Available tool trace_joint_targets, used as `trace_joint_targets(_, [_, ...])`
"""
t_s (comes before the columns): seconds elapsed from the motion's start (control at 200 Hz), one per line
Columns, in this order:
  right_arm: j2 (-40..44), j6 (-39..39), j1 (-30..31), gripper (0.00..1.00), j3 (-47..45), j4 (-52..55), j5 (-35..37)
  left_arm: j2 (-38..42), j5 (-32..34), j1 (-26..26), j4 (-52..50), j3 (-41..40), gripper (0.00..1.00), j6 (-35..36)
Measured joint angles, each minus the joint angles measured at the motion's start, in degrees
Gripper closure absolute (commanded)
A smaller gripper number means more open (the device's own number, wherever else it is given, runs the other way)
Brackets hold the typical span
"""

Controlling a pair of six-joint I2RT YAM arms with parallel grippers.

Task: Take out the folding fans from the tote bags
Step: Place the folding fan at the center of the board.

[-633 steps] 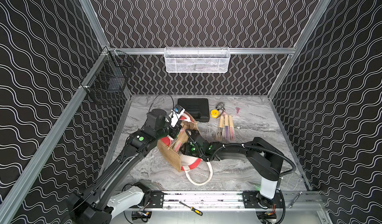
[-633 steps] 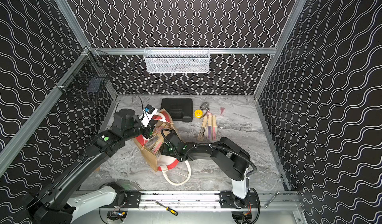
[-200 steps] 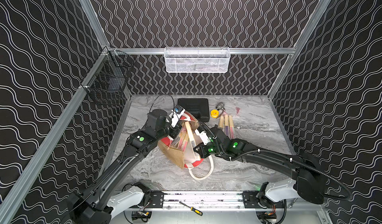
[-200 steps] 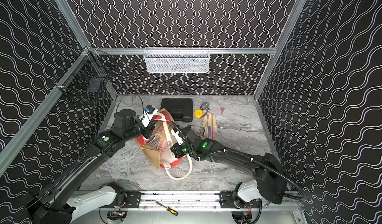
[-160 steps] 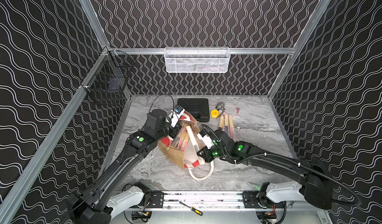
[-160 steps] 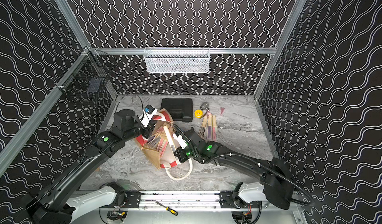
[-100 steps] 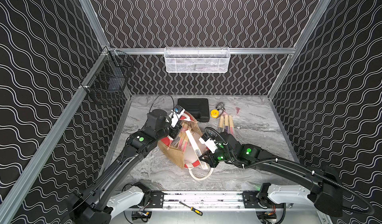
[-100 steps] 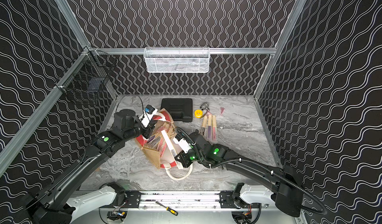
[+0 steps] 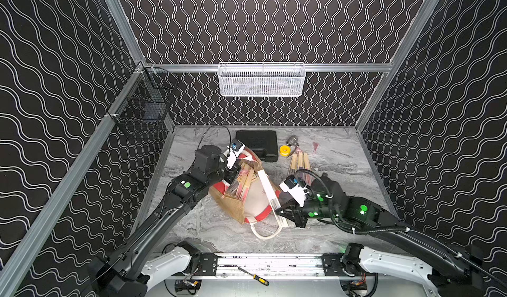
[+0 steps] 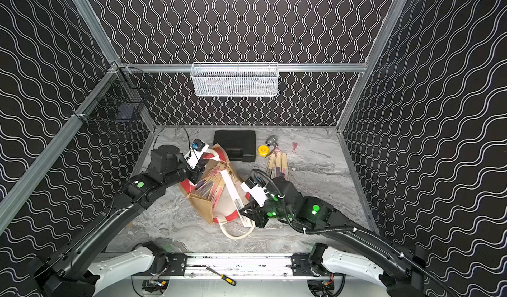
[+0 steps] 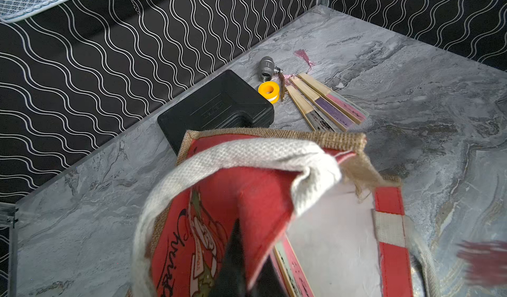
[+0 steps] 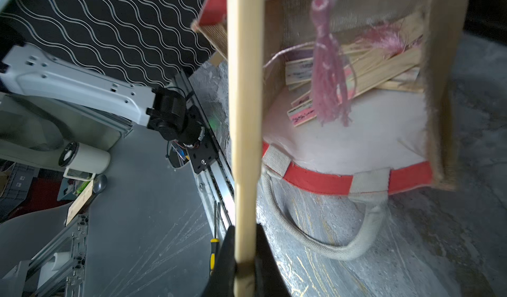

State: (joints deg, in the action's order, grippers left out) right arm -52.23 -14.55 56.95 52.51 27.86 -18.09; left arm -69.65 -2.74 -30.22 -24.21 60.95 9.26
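Three folding fans (image 11: 326, 103) are lying side by side on the worktop (image 9: 334, 155), just beside the yellow tape roll (image 11: 269, 90). The right gripper (image 12: 244, 254) is clamping tight on one pale fan (image 12: 244, 117), and it's slanting across the mouth of the tote bag (image 9: 231, 209). The left gripper (image 11: 248, 271) is pinching the bag's red panel, jaws closed. The other fans (image 12: 370, 68) are sitting piled inside the bag.

bag (image 11: 263, 199) red panel, black cursive print, partly readable as "hrist", cut off, just beside left gripper fingers (image 11: 233, 262), case (image 11: 216, 111) embossing unreadable
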Motion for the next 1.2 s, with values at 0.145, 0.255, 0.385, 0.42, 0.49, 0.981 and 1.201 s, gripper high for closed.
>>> trace_joint_targets(0.145, [3.1, 0.1, -0.2, 0.9, 3.8, 2.1, 4.5, 0.0, 0.0, 0.0, 0.0, 0.0, 1.0, 0.0])
trace_joint_targets(0.255, [3.3, 0.5, -1.8, 0.9, 8.0, 3.0, 8.9, 0.0, 0.0, 0.0, 0.0, 0.0, 1.0, 0.0])
trace_joint_targets(0.385, [0.1, 0.7, -5.4, 0.91, 12.4, 4.8, 16.0, -0.2, 0.0, 0.0, 0.0, 0.0, 1.0, 0.0])
trace_joint_targets(0.42, [-1.2, 0.7, -6.4, 0.9, 13.3, 5.3, 18.5, -0.2, 0.0, 0.0, 0.0, 0.0, 1.0, 0.0])
trace_joint_targets(0.49, [-3.9, 0.9, -9.8, 0.9, 14.3, 6.1, 22.1, -0.2, 0.0, 0.0, 0.0, 0.0, 1.0, 0.0])
trace_joint_targets(0.981, [-35.3, 0.8, -33.6, 0.92, 24.9, 14.5, 33.8, 0.2, -0.1, 0.0, 0.1, -0.2, 1.0, 0.1])
trace_joint_targets(1.201, [-47.1, 3.1, -40.9, 0.93, 30.2, 17.4, 34.5, 0.1, 0.0, 0.0, 0.1, -0.2, 1.0, 0.1])
